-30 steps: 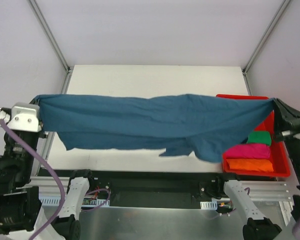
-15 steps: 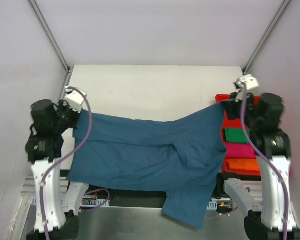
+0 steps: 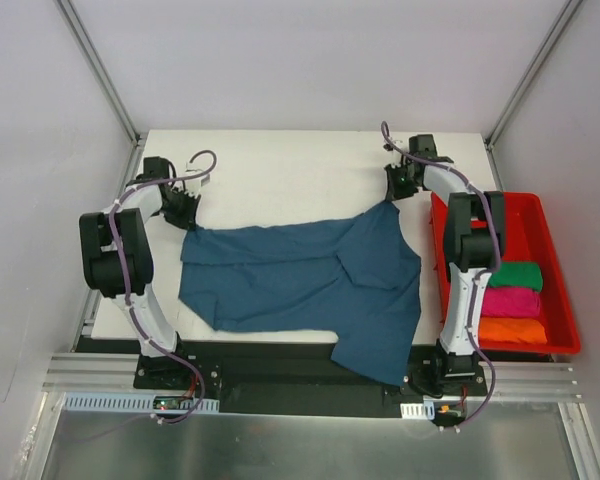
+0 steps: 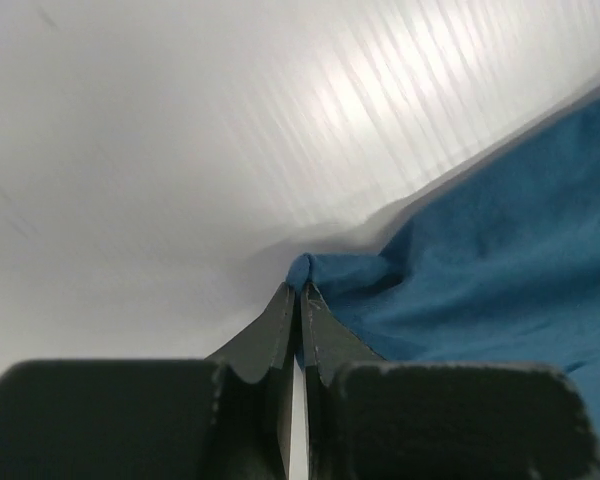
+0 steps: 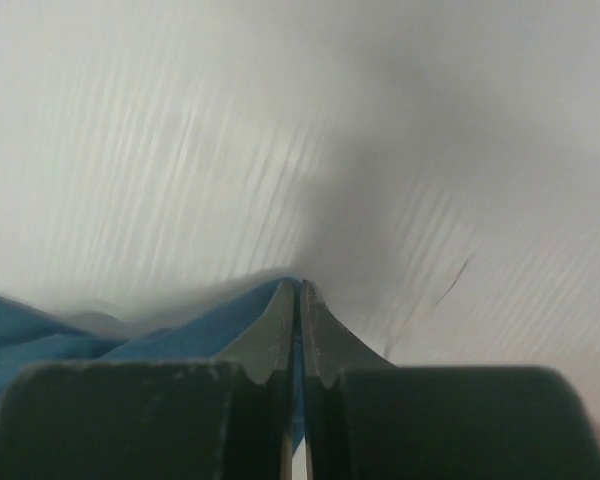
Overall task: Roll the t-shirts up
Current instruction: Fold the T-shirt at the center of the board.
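Note:
A dark teal-blue t-shirt (image 3: 300, 280) lies spread on the white table, one part hanging over the near edge. My left gripper (image 3: 188, 212) is shut on its far left corner, low at the table; the wrist view shows the fabric (image 4: 450, 250) pinched at the fingertips (image 4: 301, 290). My right gripper (image 3: 393, 192) is shut on the far right corner; the blue cloth (image 5: 160, 335) runs between its fingertips (image 5: 301, 288). Green (image 3: 520, 276), magenta-pink (image 3: 510, 301) and orange (image 3: 515, 330) rolled t-shirts lie in the red bin (image 3: 532, 205).
The red bin stands along the table's right edge. The white table (image 3: 290, 170) shows bare beyond the shirt. Grey walls and metal frame posts (image 3: 100, 70) enclose the sides and back.
Both arms have swung forward and down from a raised, stretched hold. The teal-blue shirt has gone from hanging in the air to lying on the table, corners pulled toward the far side.

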